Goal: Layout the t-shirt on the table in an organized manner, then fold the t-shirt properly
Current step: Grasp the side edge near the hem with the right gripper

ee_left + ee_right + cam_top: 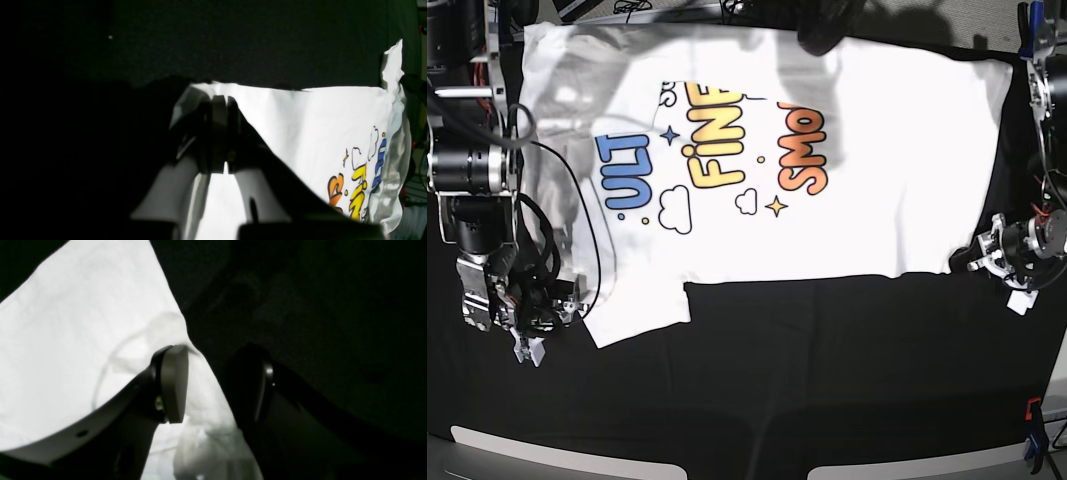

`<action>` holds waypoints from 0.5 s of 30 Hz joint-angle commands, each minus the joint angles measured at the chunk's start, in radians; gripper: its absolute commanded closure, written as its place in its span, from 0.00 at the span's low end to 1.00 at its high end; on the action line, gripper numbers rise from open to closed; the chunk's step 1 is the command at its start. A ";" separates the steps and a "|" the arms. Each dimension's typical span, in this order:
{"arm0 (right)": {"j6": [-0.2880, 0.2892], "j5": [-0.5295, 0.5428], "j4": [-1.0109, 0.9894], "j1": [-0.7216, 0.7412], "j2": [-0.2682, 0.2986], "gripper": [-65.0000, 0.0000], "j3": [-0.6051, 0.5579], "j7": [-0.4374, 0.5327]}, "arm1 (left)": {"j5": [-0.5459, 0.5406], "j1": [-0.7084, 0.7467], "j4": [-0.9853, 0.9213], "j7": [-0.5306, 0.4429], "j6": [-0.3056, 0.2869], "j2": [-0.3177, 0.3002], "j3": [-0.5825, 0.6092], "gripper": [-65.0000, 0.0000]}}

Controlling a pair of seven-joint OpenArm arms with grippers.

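The white t-shirt [877, 180] lies spread on the black table [827, 380] with its blue, yellow and orange print facing up. One sleeve [632, 305] points toward the table's front. My left gripper [972, 262] sits at the shirt's right-hand corner. In the left wrist view the left gripper [220, 100] is shut on the t-shirt [300, 126] at its edge. My right gripper [567, 312] is beside the sleeve. In the right wrist view the right gripper [218, 386] is open and straddles the t-shirt's [83, 323] edge, one finger over cloth and one over the table [333, 306].
Orange-and-blue clamps grip the table's right edge at the back [1030, 30] and front [1030, 430]. A black cable [577, 230] loops over the shirt's left side near the right arm. Bare black table cloth [233, 40] stretches beyond the shirt's edge.
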 commanded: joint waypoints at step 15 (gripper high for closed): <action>0.018 -0.058 0.026 0.025 -0.099 1.00 0.002 -0.050 | -0.020 -0.028 0.014 -0.019 -0.007 -0.020 -0.005 1.00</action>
